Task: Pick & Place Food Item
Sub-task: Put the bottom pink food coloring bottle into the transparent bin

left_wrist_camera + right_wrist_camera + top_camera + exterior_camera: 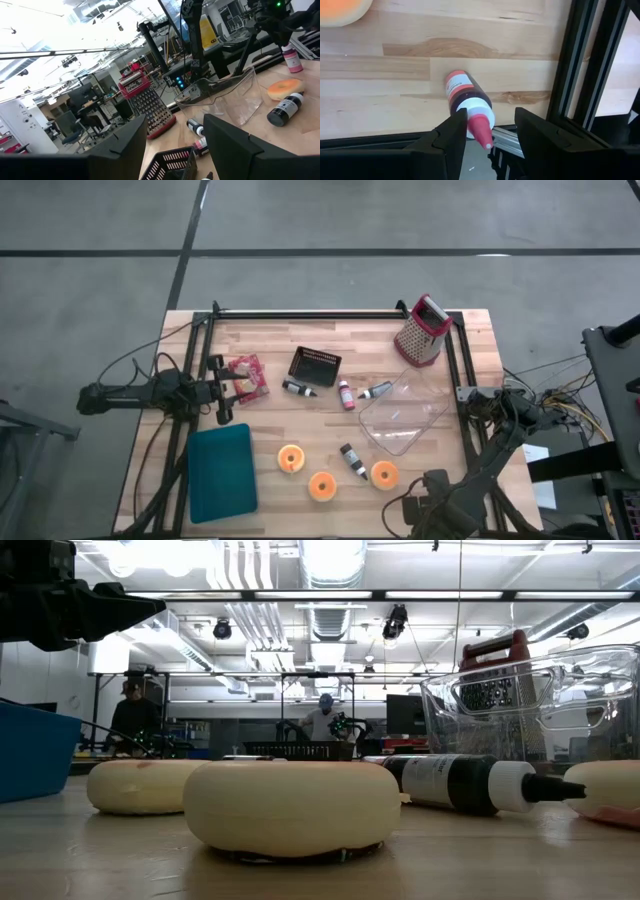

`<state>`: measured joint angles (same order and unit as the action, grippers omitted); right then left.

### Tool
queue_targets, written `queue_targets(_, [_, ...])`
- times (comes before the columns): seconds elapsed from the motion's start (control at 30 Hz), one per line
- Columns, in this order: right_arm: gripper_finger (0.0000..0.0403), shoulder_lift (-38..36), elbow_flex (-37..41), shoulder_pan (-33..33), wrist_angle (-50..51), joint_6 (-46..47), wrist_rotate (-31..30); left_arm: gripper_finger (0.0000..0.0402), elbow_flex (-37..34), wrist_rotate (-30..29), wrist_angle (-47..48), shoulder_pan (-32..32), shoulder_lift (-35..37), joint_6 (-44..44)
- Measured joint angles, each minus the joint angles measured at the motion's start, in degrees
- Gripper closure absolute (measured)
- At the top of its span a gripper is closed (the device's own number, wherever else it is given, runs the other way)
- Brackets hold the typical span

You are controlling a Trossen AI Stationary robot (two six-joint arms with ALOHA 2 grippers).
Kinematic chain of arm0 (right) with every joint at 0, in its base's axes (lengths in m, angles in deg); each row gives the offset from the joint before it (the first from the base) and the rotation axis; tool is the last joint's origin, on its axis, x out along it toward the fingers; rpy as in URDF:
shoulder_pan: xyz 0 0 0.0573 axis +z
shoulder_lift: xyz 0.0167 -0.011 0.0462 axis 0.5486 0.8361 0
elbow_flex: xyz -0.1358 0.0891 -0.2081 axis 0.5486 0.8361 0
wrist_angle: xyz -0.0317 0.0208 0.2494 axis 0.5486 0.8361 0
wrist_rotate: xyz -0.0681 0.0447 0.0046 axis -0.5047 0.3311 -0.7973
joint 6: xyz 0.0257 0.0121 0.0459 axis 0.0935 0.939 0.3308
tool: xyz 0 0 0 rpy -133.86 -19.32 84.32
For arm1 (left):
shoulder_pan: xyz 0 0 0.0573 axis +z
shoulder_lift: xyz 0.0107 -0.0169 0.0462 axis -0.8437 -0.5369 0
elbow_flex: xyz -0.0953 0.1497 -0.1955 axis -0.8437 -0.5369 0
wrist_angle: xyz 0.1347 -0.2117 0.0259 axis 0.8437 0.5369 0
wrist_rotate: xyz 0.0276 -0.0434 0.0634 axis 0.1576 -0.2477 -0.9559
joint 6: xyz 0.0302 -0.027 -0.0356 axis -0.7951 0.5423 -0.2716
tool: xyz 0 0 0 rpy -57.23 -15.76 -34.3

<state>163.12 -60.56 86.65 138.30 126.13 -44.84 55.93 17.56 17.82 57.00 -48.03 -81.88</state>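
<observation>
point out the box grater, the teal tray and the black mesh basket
box grater (pixel 421 332), high view, on its red perforated face
teal tray (pixel 221 472), high view, on its bare floor
black mesh basket (pixel 315 366), high view, on its inside

Three orange ring-shaped soft donuts, pale undersides, all lying flat on the wood tabletop, apart from each other: left donut (pixel 290 459), middle donut (pixel 322 485) closest to the table edge, right donut (pixel 384 474) just beside a dark bottle. One small red squeeze bottle with white collar and red nozzle (pixel 467 100) stands upright at the table edge, by the black frame rail, nozzle pointing up.
</observation>
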Motion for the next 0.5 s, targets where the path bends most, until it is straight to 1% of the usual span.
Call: queue_targets(0.5, [0.0296,-0.31,0.09,0.00,-2.79,-0.73,0.11,0.0202,0.02,0.00,0.00,0.02,0.00,0.01])
